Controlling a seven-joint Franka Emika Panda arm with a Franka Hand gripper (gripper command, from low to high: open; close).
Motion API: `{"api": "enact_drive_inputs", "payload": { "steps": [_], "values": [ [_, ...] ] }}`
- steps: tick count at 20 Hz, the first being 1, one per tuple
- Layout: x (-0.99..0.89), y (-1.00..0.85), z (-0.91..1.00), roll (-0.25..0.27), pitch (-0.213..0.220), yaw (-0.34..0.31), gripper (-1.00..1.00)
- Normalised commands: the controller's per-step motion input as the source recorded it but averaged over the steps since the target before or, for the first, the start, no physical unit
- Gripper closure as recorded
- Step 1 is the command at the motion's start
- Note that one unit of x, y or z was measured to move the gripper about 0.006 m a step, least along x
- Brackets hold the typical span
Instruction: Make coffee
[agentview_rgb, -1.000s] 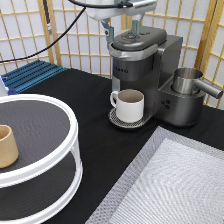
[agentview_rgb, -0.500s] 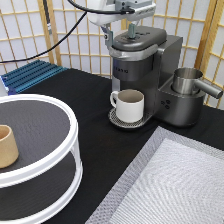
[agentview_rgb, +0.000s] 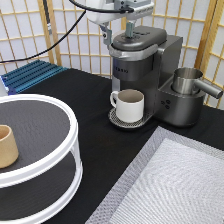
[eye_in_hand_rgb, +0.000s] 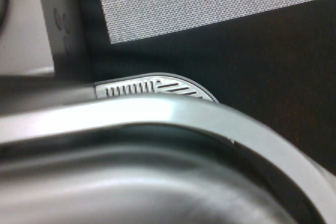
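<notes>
Above the coffee maker (agentview_rgb: 145, 55) hovers the hand (agentview_rgb: 118, 31), fingers spread, empty; white mug (agentview_rgb: 130, 105) on drip tray.

Mug (agentview_rgb: 130, 104) on drip tray (agentview_rgb: 116, 118) under coffee machine (agentview_rgb: 150, 60)

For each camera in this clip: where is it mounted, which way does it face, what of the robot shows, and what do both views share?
Exterior view: fixed off the arm, looking down across the table at the coffee machine and white mug; the gripper hangs over the machine's lid.
Wrist view: on the hand, looking down from close by at the machine's lid; no robot parts show.
Shared: the coffee machine and its drip tray.
</notes>
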Motion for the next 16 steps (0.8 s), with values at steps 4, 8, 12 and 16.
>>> {"api": "enact_drive_inputs", "payload": {
  "steps": [4,8,12,16],
  "values": [
    [0.21,-0.14,-1.0,-0.001,0.039,0.057,-1.0],
    [-0.27,-0.06,-0.25,-0.022,0.088,0.081,-1.0],
    [-0.24,-0.61,0.98,0.063,0.001,0.05,-1.0],
    [0.0,-0.85,0.58,0.181,0.0,0.052,-1.0]
  ]
}}
